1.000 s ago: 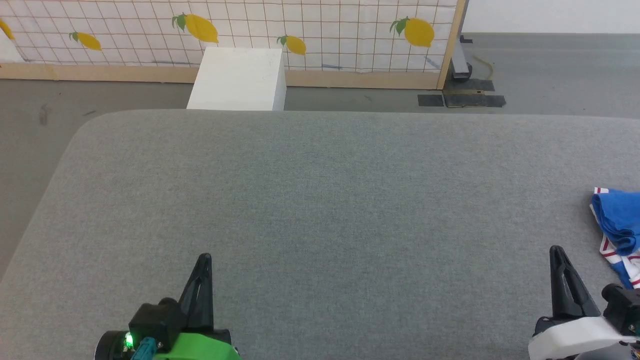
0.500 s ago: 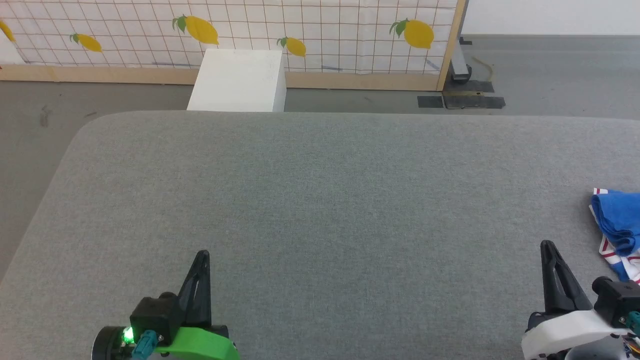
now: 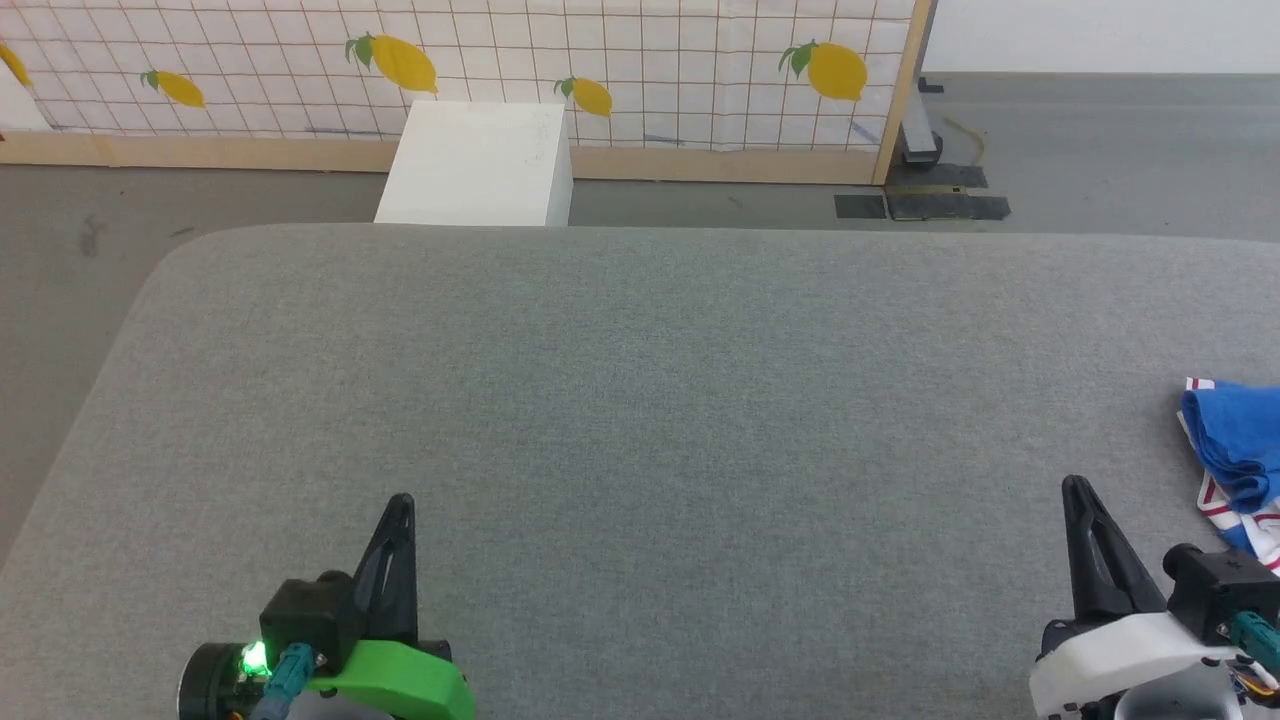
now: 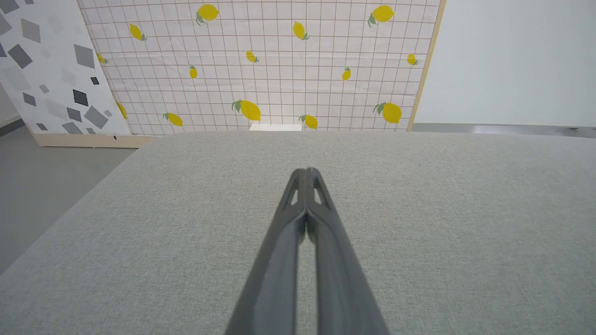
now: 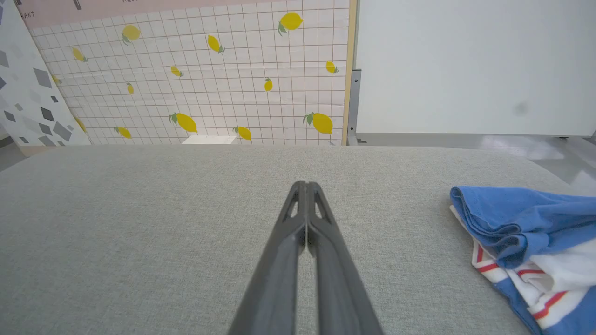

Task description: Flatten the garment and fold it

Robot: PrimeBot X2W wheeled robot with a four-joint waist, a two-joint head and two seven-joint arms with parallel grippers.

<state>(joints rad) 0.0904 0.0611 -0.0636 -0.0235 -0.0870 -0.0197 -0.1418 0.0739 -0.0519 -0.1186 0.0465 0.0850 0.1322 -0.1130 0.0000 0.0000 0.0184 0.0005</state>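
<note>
The garment [image 3: 1240, 450] lies crumpled at the right edge of the grey table [image 3: 640, 400], blue cloth over white with red stripes, partly cut off by the frame. In the right wrist view the garment [image 5: 526, 232] sits right of the fingers, apart from them. My right gripper [image 3: 1075, 487] is shut and empty, low at the right, a short way left of the garment. My left gripper [image 3: 402, 502] is shut and empty at the lower left, far from the garment. Both wrist views show the fingertips pressed together over bare table: left gripper [image 4: 306, 172], right gripper [image 5: 302, 184].
A white box [image 3: 480, 160] stands on the floor beyond the table's far edge. Behind it runs a lemon-print grid panel [image 3: 640, 60] with a wooden frame. Black tape patches [image 3: 920, 203] mark the floor at the back right. The table's left corner is rounded.
Both grippers have drifted slightly up and leftward in the head view; the background has also shifted down a little, so the camera has moved. The garment lies as before.
</note>
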